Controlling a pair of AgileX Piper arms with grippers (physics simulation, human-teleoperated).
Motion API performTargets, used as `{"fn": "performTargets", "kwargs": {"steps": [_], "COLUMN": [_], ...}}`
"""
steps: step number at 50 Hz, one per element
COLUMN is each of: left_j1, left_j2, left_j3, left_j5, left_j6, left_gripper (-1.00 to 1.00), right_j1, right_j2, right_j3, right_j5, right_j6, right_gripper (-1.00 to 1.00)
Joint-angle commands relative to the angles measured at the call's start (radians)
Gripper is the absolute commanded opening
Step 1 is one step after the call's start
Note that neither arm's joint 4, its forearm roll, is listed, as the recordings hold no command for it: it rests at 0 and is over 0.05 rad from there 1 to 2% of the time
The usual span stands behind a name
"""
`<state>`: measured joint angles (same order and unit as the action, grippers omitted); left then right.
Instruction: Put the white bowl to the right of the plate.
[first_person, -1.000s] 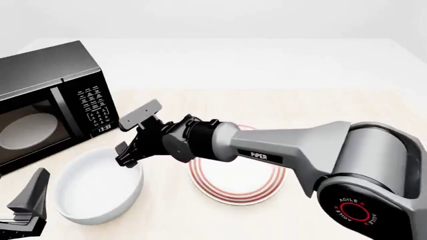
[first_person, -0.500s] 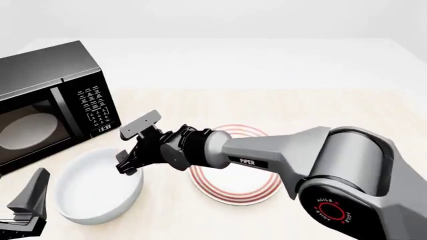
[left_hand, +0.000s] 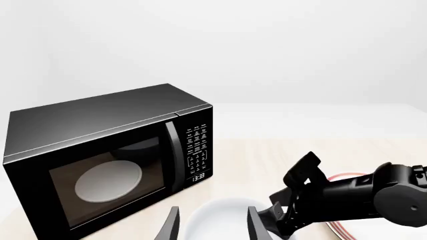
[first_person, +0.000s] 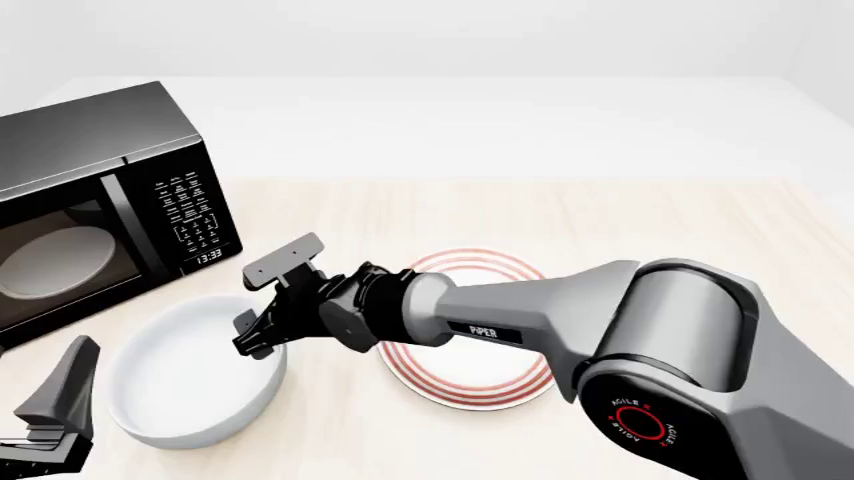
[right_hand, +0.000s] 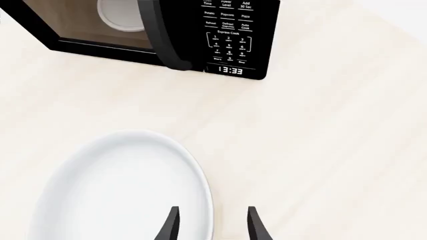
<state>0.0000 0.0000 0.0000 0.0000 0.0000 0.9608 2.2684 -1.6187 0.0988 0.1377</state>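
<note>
Two arms work over one worktop (first_person: 641, 215), a pale wood-grain surface. Largest on it is the microwave (first_person: 94, 215), black, at the left edge, door closed, clock reading 13:33; a pale disc (first_person: 54, 258) lies inside behind the glass.

Right arm (first_person: 667, 360): grey, marked PIPER, it enters from the near right corner and reaches left across the plate. Its gripper (first_person: 274, 295) is at the bowl's right rim. The fingers (first_person: 287, 255) are spread apart; the upper one stands above the rim, the lower one (first_person: 254, 335) sits at the rim. In the right wrist view the two finger tips straddle the rim of the bowl (right_hand: 127, 190), one inside and one outside, with a gap between them; contact with the rim cannot be confirmed.

Plate (first_person: 487, 385): flat, white, red rings near the rim, near the middle of the front edge, partly covered by the right arm.

Bowl (first_person: 187, 375): plain white, deep, resting on the worktop to the left of the plate, just beside it, in front of the microwave.

Left gripper (first_person: 54, 410): at the near left corner, clear of the bowl. In the left wrist view its fingers (left_hand: 170, 227) are parted and hold nothing.
</note>
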Motion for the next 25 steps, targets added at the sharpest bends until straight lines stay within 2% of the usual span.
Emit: {"fn": "performTargets", "kwargs": {"steps": [1, 19, 20, 25], "left_j1": [0.0, 0.0, 0.0, 0.0], "left_j2": [0.0, 0.0, 0.0, 0.0], "left_j3": [0.0, 0.0, 0.0, 0.0], "left_j5": [0.0, 0.0, 0.0, 0.0], "left_j6": [0.0, 0.0, 0.0, 0.0], "left_gripper": [1.0, 1.0, 1.0, 1.0], "right_j1": [0.005, 0.002, -0.003, -0.002], "right_j2": [0.021, 0.031, 0.031, 0.027], "right_j3": [-0.002, 0.018, 0.015, 0.02], "right_j5": [-0.013, -0.036, -0.034, -0.034], "right_j6": [0.015, 0.026, 0.021, 0.02], "right_gripper": [1.0, 1.0, -1.0, -1.0]}}
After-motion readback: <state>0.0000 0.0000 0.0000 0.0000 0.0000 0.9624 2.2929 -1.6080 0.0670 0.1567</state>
